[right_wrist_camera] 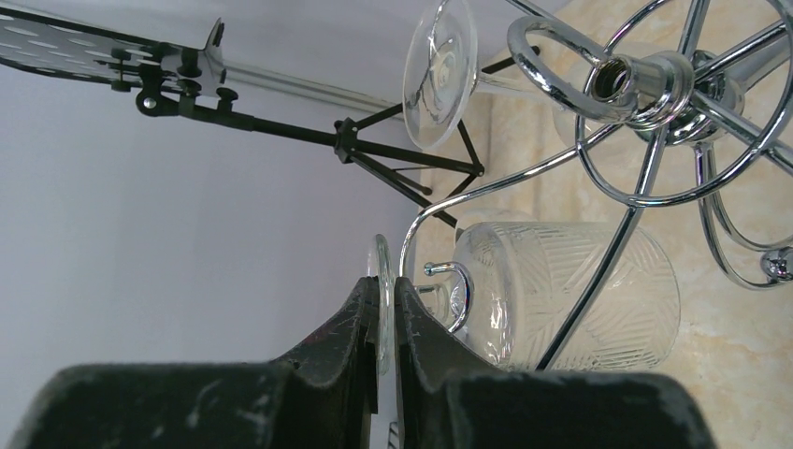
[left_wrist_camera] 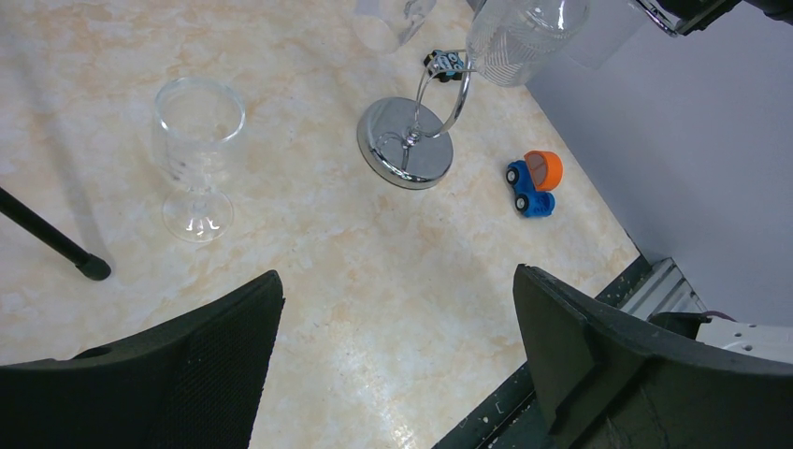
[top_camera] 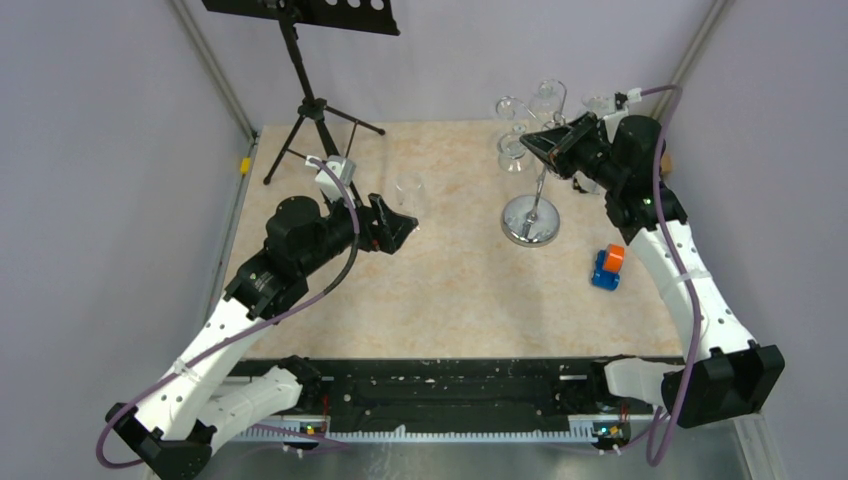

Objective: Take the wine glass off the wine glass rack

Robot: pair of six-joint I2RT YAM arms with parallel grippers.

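The chrome wine glass rack (top_camera: 531, 221) stands at the back right of the table, with glasses hanging upside down from its scroll arms (right_wrist_camera: 645, 89). My right gripper (right_wrist_camera: 385, 292) is up at the rack's top (top_camera: 540, 140), shut on the thin foot (right_wrist_camera: 382, 253) of a hanging ribbed wine glass (right_wrist_camera: 570, 295), whose stem still sits in a wire hook. Another hanging glass's foot (right_wrist_camera: 439, 70) shows above. My left gripper (left_wrist_camera: 397, 290) is open and empty, well above the table (top_camera: 403, 226). A wine glass (left_wrist_camera: 198, 140) stands upright on the table just beyond it (top_camera: 408, 190).
A black tripod music stand (top_camera: 310, 100) stands at the back left; one leg tip (left_wrist_camera: 92, 268) lies near the left gripper. A blue and orange toy car (top_camera: 607, 267) sits right of the rack base (left_wrist_camera: 404, 145). Grey walls close the sides.
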